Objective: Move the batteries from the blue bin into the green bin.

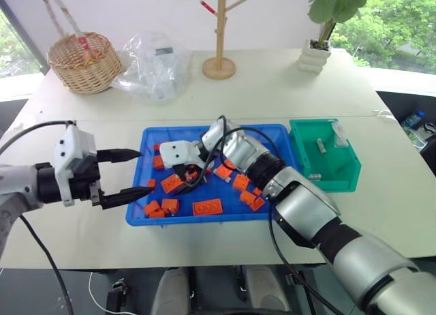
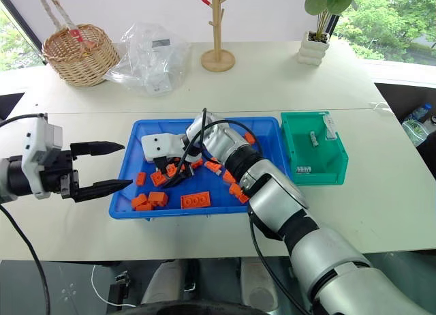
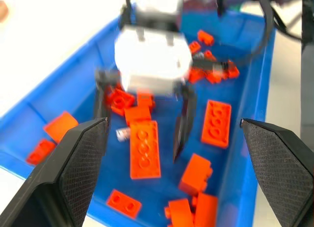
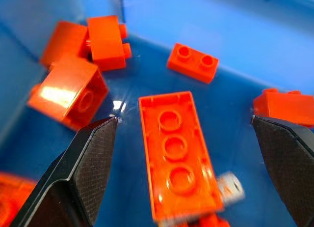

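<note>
- Our right pincer (image 1: pixel 182 173) hung low inside the blue bin (image 1: pixel 272 133), tilted downward, its two black fingers spread wide with nothing between them.
- We judged that stance as a reach for a pickup: the open jaws bracketed a long orange brick (image 4: pixel 179 156), and a battery (image 4: pixel 229 186) lay right against that brick's near end, between the fingers and close to the pincer's base.
- That battery looked like a short silver-grey cylinder with a pale end cap, small beside the brick and partly tucked under its edge, so we thought the brick could get in the way of a clean grip.
- Other orange bricks (image 1: pixel 207 206) lay scattered around the right pincer on all sides.
- Our left pincer (image 1: pixel 122 173) hovered just outside the blue bin's rim, on the side facing the right pincer's fingertips, its fingers also wide apart and empty; we read it as parked clear of the working arm.
- The green bin (image 1: pixel 351 176) stood on the tabletop (image 1: pixel 272 90) behind the right pincer, just beyond the blue bin's far end along our forearm.
- It held two batteries (image 1: pixel 320 146), one on its floor toward the middle and one lower near the front wall, so part of the job looked done.
</note>
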Action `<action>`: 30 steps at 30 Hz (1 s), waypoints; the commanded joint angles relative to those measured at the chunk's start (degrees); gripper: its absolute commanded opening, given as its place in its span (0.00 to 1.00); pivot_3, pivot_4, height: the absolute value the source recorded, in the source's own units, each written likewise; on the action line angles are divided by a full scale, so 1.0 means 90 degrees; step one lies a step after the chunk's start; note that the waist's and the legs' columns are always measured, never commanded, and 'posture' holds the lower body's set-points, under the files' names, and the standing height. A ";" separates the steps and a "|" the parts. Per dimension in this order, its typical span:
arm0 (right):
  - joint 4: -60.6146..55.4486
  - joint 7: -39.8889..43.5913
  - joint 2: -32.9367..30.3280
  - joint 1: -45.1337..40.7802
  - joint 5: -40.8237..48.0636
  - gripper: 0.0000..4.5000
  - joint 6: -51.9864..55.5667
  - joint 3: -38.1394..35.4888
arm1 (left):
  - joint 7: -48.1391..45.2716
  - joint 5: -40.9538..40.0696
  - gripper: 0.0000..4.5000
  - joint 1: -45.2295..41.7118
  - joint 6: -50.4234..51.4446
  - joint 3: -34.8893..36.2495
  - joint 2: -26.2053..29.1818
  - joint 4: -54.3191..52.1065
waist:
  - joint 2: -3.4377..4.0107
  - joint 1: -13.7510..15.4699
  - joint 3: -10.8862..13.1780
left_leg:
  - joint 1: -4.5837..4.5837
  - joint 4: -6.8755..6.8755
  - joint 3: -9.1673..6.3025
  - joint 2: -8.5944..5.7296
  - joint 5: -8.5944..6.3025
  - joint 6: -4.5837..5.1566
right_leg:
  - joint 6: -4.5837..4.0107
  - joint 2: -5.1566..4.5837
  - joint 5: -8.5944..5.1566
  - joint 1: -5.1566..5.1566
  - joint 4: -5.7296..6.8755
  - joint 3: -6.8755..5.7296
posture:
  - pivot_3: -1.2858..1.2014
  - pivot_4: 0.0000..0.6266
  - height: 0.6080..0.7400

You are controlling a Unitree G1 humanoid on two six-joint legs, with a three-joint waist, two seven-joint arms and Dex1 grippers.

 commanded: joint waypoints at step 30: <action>-0.1600 0.0240 -0.1591 0.0101 0.0490 0.93 0.1185 -0.1256 | -0.0265 0.0404 1.00 -0.1075 -0.0503 -0.0753 0.0011 0.0792 | -0.0001 -0.0032 0.0001 | 0.0000 -0.0008 0.0005 -0.0004 0.0001 0.0001 | 0.0004 0.0005 0.0002 -0.0002 -0.0003 -0.0002 | 0.52 0.24 0.97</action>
